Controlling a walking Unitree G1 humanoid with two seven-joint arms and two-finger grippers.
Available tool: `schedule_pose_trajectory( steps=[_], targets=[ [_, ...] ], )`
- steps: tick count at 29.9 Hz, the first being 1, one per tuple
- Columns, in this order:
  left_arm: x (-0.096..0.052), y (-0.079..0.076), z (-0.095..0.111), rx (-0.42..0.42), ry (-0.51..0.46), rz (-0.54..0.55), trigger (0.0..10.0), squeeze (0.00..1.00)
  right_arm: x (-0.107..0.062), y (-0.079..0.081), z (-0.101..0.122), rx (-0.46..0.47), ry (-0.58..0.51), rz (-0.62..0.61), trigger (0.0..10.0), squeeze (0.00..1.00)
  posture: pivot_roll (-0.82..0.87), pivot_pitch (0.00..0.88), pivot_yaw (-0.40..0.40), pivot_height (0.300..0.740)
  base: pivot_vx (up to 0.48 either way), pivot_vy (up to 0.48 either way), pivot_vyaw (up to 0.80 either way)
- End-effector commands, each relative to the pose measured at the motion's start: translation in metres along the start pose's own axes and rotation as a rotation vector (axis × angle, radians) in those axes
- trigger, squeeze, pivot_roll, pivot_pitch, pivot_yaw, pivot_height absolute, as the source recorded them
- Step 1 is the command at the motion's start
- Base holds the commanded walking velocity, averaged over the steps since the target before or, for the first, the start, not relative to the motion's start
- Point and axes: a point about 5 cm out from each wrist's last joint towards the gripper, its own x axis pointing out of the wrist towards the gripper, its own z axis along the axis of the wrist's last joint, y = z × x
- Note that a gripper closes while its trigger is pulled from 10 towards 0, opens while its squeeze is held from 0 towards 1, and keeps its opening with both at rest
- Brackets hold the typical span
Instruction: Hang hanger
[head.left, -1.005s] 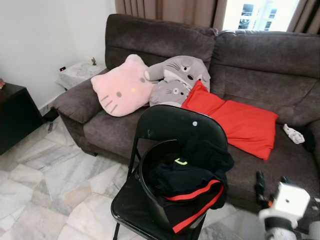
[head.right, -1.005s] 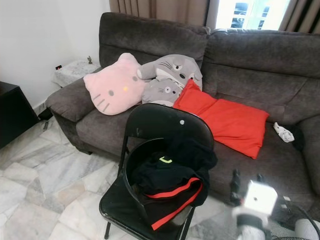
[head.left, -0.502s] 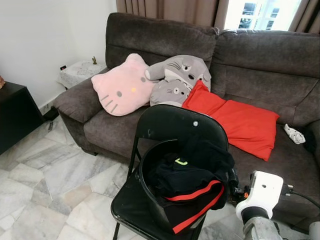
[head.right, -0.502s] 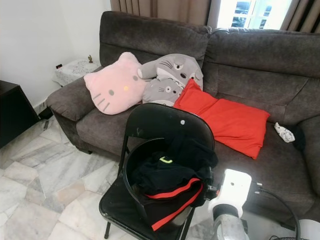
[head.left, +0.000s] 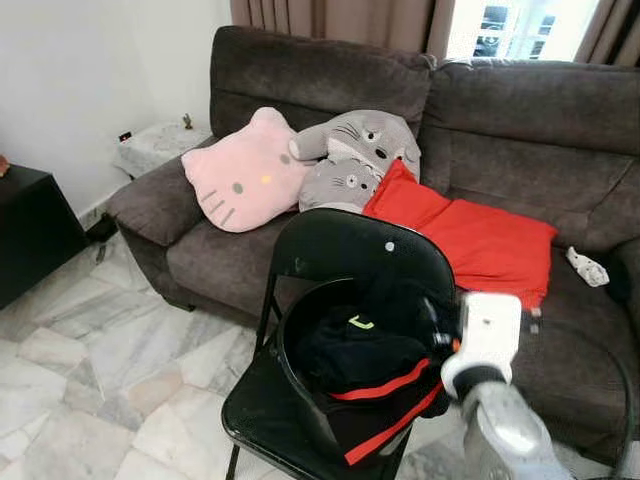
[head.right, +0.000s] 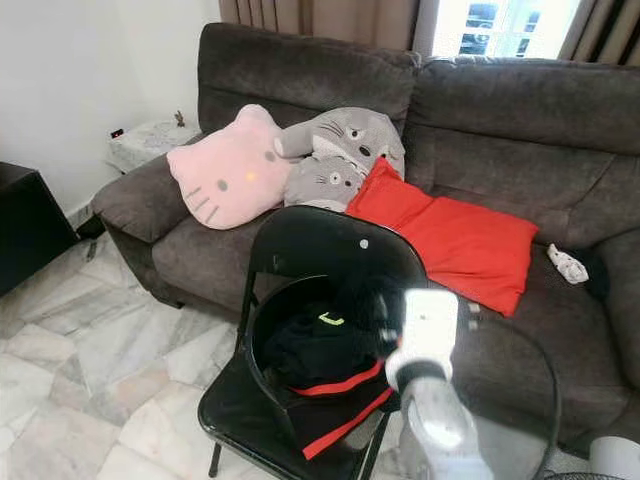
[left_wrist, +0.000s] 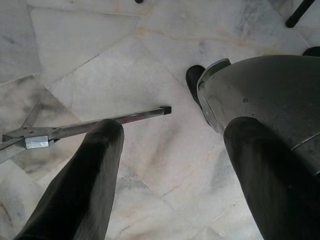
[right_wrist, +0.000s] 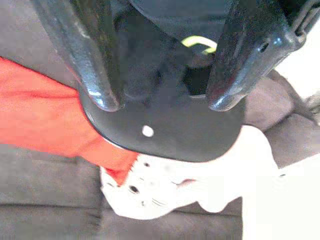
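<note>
Left eye view looks down at a big gray sofa (head.left: 520, 110) with a pink pillow (head.left: 245, 175), a gray pillow (head.left: 355, 155) and a red pillow (head.left: 480, 245) on it. In front of the sofa stands a black folding chair (head.left: 340, 240). On its seat sits a round black basket (head.left: 290, 350), and in the basket lies a heap of black clothes (head.left: 370, 350) with red stripes.

The right gripper (right_wrist: 157, 102) reaches in at the right side of the heap, just under the top of the chair back. Its two fingers are spread apart with nothing between them (the wrist view looks past them at dark cloth and a small yellow loop).

The left gripper (left_wrist: 175, 131) hangs idle over the marble floor (left_wrist: 150, 65), fingers wide too, near a thin metal bar (left_wrist: 115, 118).

I cannot tell where the hanger is; it may be down in the clothes. So I think the job has only begun. The hanger has yet to be found and grabbed, then lifted out and hung up somewhere.
</note>
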Motion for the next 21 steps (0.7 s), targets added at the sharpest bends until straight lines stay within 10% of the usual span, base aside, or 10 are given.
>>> schedule_pose_trajectory(
  steps=[1,11,19,21],
  targets=[
    [0.000,-0.002,-0.003,-0.005,0.015,-0.010,10.0,0.00,0.005,0.005,-0.002,-0.007,0.031,0.020,10.0,0.00,-0.09,0.000,0.041,0.740,0.000,0.000,0.00],
    [0.000,-0.003,-0.003,-0.006,0.014,-0.013,10.0,0.00,0.005,0.004,-0.024,0.228,0.211,-0.086,10.0,0.00,-0.09,0.000,0.043,0.740,0.000,0.000,0.00],
    [0.000,-0.003,-0.002,0.001,0.014,-0.016,10.0,0.00,-0.010,-0.019,-0.017,-0.017,0.150,-0.156,10.0,0.00,-0.11,0.000,0.042,0.740,0.000,0.000,0.00],
    [0.000,-0.003,-0.001,0.004,0.013,-0.021,10.0,0.00,-0.036,-0.035,-0.044,-0.029,0.302,-0.184,10.0,0.00,-0.12,0.000,0.039,0.740,0.000,0.000,0.00]
  ],
)
